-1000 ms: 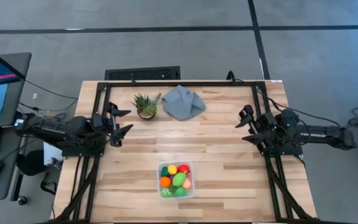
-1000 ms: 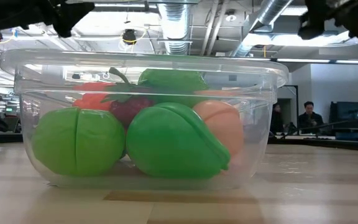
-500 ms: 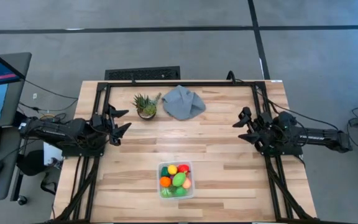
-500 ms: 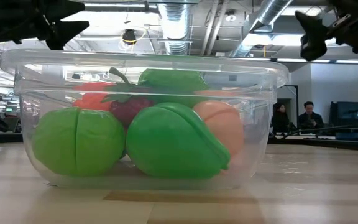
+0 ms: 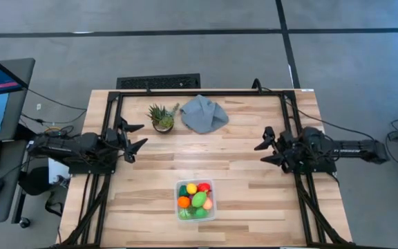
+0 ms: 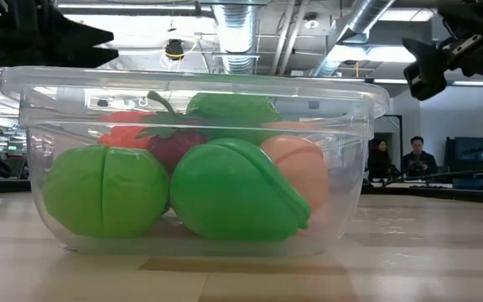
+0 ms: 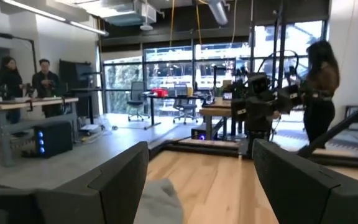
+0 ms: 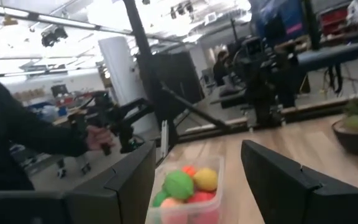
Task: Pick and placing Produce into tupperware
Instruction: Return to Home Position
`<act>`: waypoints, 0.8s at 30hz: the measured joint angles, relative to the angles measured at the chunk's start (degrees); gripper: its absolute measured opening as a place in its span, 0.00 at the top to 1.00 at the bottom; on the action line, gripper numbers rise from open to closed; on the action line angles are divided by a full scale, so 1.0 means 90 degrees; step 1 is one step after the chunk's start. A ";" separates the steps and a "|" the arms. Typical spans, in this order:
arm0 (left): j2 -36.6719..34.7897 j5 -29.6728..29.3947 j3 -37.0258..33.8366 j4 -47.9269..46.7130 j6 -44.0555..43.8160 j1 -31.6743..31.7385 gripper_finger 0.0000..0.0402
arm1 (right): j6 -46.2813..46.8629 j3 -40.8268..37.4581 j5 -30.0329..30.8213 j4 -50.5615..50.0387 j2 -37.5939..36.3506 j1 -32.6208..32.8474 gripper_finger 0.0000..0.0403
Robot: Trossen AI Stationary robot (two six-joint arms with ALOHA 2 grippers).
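Note:
The clear tupperware point(image 5: 213, 200) stands near the table's near edge, midway between the arms, and fills the low view point(image 6: 342, 151). The produce point(image 5: 197, 199) lies inside it: green, red, orange, yellow and peach toy pieces point(image 6: 225, 189), also seen in the right wrist view point(image 8: 185, 185). My left gripper point(image 5: 135, 136) hovers open at the table's left edge, pointing about level toward the middle. My right gripper point(image 5: 262, 145) hovers open at the right edge, facing the tupperware point(image 8: 156, 205). Neither has anything between its fingers.
A spiky potted plant point(image 5: 162, 117) and a crumpled grey cloth point(image 5: 204, 113) sit at the table's far side. Bare wood lies between the arms and around the tupperware. People stand in the room beyond the table point(image 6: 416, 155).
Both grippers have sunk a little at their own edges of the table and turned slightly, and now point about level. The right one has also rolled and swung slightly toward the table's middle. Their finger gaps look the same. The tupperware and produce have stayed put.

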 joint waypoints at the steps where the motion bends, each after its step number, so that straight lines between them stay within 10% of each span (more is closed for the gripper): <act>1: -0.0095 -0.0002 0.0000 -0.0143 0.0060 0.0003 0.31 | 0.0002 0.0000 0.0002 -0.0048 0.0000 0.0054 0.35; 24: -0.0442 0.0546 -0.0015 -0.1010 0.0147 0.0038 0.31 | -0.0269 -0.0005 0.0000 -0.1772 -0.1124 0.0244 0.35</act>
